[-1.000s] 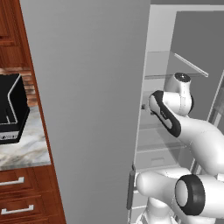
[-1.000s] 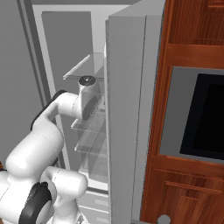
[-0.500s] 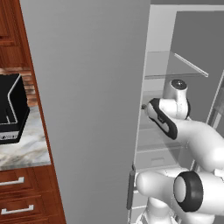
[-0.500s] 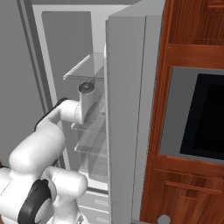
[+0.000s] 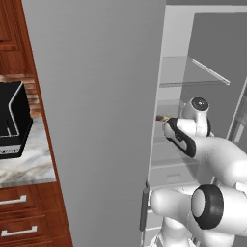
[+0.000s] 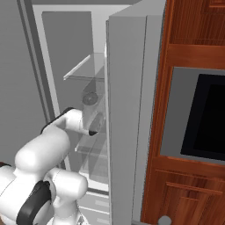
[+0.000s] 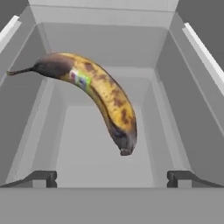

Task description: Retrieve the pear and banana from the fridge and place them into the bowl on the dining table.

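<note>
Jaws stand wide open, their two dark tips apart at the bottom corners of the hand view, and you can see the banana (image 7: pixel 98 94) lying ahead of them on a clear glass shelf inside the fridge (image 5: pixel 96 96), untouched. Your arm reaches in past the open fridge door, beside the wooden oven cabinet (image 6: pixel 193 110).
</note>
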Available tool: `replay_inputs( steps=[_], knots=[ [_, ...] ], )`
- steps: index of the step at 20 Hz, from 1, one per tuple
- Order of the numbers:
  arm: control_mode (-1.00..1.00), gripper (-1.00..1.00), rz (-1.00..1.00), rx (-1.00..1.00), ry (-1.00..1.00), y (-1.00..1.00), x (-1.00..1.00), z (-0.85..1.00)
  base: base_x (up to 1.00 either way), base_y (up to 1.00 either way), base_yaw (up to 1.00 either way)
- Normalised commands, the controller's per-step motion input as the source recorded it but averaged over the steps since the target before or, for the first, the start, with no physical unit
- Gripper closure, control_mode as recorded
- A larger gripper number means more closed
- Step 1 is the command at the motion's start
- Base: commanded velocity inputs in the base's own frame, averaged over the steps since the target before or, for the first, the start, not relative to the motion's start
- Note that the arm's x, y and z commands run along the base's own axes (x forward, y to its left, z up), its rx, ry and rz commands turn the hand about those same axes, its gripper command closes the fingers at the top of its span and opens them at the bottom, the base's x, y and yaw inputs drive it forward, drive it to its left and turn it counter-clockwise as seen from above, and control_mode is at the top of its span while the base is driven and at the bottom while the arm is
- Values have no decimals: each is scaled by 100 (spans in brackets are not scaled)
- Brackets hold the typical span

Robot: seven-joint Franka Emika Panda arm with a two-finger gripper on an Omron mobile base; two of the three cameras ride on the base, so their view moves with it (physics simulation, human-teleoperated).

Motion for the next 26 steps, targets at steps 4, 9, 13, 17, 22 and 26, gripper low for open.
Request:
replay_inputs(
  steps=[4, 9, 13, 17, 22, 26],
  knots=[
    [-100, -100, 0, 0, 0, -33, 42, 0, 0, 0, 0],
    [-100, -100, 2, 0, 2, -13, 49, -14, 0, 0, 0],
    [-100, -100, 4, 0, 0, -1, 36, -38, 0, 0, 0],
    [-100, -100, 4, 0, 0, 0, 31, -48, 0, 0, 0],
    [-100, 100, 3, -2, 0, 2, 21, -73, 0, 0, 0],
    [-100, 100, 3, -9, 2, 29, 3, -100, 0, 0, 0]
  ],
)
